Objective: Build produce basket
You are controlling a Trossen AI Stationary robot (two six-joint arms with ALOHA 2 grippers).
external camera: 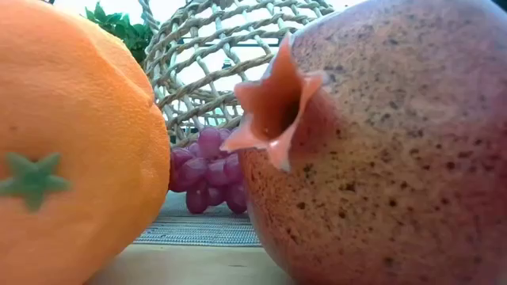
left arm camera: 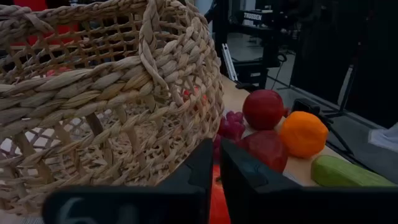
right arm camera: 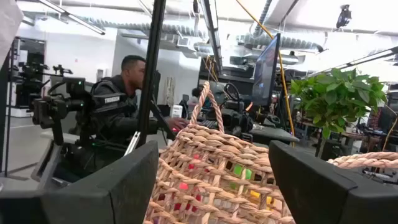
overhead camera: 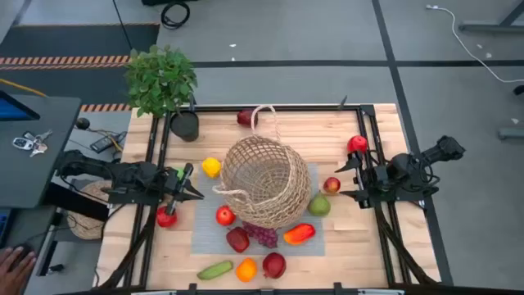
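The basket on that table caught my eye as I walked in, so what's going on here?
A two-armed robot is set to fill the wicker basket, which lies tipped on a grey mat and looks empty. The produce lies scattered around it, including an orange, a cucumber and grapes. The left gripper is shut beside the basket, holding nothing; the right gripper waits open at the opposite side.

2 dark jointed arms (overhead camera: 123, 176) end in matte black, flat-sided fingers (right arm camera: 317, 186).
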